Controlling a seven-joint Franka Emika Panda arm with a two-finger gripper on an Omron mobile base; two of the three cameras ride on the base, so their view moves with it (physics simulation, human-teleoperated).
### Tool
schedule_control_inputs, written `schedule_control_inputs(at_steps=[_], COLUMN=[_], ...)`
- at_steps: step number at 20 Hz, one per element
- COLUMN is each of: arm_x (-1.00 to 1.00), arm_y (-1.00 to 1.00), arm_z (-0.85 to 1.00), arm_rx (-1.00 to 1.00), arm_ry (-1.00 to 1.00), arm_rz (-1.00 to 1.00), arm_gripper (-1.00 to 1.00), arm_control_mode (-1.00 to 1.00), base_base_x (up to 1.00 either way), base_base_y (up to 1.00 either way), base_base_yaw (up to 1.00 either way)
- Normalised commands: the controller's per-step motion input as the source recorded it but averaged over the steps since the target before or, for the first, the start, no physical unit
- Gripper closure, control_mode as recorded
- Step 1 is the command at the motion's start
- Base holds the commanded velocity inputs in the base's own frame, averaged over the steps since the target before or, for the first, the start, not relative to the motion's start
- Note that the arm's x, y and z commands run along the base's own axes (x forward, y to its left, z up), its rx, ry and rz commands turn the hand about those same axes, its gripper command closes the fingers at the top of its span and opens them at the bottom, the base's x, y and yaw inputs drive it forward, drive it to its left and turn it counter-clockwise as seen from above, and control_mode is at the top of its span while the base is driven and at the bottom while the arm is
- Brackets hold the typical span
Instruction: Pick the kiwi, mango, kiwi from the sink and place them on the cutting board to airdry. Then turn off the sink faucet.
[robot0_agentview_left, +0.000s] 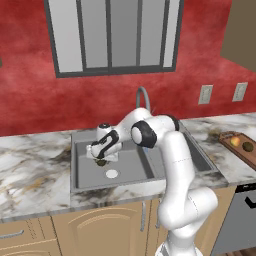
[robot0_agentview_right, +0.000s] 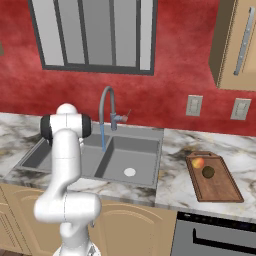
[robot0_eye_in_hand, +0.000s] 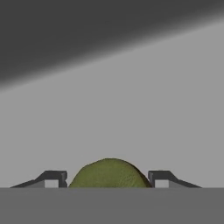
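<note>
An olive-green kiwi (robot0_eye_in_hand: 109, 173) lies on the floor of the sink's (robot0_agentview_left: 76, 165) left basin. My gripper (robot0_eye_in_hand: 108, 178) reaches down over it and is shut on it, one fingertip (robot0_eye_in_hand: 56, 177) pressed to each side. From the left base view the gripper (robot0_agentview_left: 100, 159) hangs low in that basin, with the kiwi (robot0_agentview_left: 101, 162) just under it. On the cutting board (robot0_agentview_right: 216, 187) at the right lie the mango (robot0_agentview_right: 198, 162) and a darker brown kiwi (robot0_agentview_right: 208, 172). The sink faucet (robot0_agentview_right: 106, 105) stands behind the basins, and a thin blue stream of water (robot0_agentview_right: 103, 136) falls from its spout.
A white drain disc (robot0_agentview_left: 112, 174) lies just in front of the gripper, another (robot0_agentview_right: 129, 172) in the right basin. Marble counter (robot0_agentview_left: 30, 165) flanks the sink. A dark stove front (robot0_agentview_right: 215, 235) sits below the board. A red wall with a window rises behind.
</note>
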Motion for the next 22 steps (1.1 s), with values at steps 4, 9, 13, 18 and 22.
schedule_control_inputs(at_steps=[4,9,13,18,22], arm_x=[0.00,-0.13,-0.28,-0.29,-0.31], arm_y=[0.00,0.00,0.00,0.00,-0.01], arm_z=[0.20,0.45,0.56,0.67,0.73], arm_rx=[0.00,0.00,0.00,0.00,0.01], arm_ry=[0.00,-0.02,-0.04,-0.05,-0.03], arm_rz=[-0.04,-0.01,-0.01,0.00,0.00], arm_gripper=[1.00,1.00,1.00,1.00,1.00], arm_control_mode=[-1.00,-1.00,-1.00,-1.00,-1.00], base_base_x=[0.00,0.00,0.00,0.00,0.00], base_base_y=[0.00,0.00,0.00,0.00,0.00], base_base_yaw=[0.00,0.00,0.00,0.00,0.00])
